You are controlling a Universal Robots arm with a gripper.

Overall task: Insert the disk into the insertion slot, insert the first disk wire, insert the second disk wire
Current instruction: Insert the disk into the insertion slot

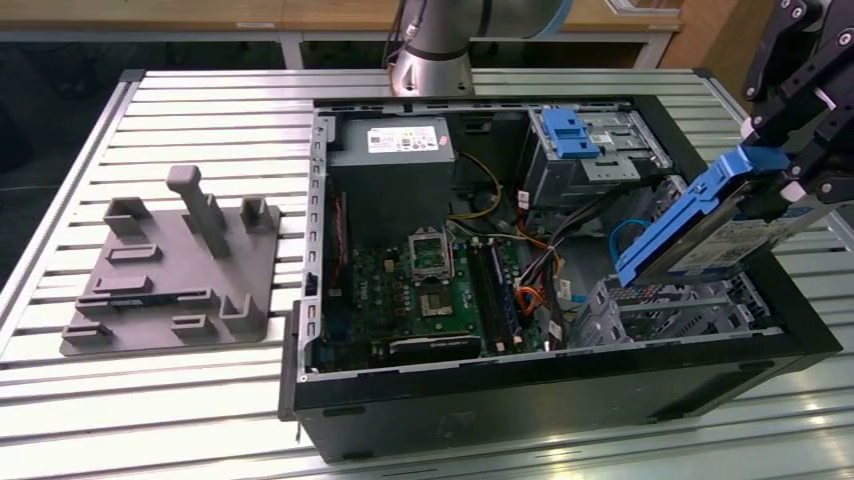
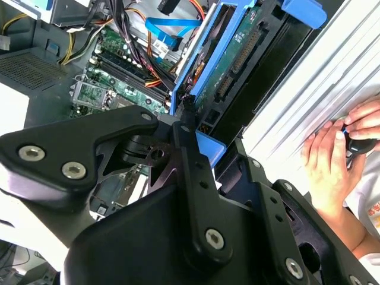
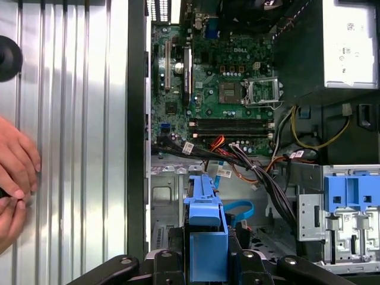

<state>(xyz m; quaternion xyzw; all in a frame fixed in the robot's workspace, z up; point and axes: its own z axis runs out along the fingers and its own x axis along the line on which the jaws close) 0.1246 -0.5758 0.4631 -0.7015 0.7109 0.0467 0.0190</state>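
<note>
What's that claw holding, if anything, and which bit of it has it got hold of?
The claw grips the disk by the raised end of its blue carrier.

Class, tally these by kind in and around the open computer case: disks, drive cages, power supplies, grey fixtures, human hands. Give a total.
disk: 1
drive cages: 2, slot and bay
power supply: 1
fixture: 1
hands: 2
Total: 7
</note>
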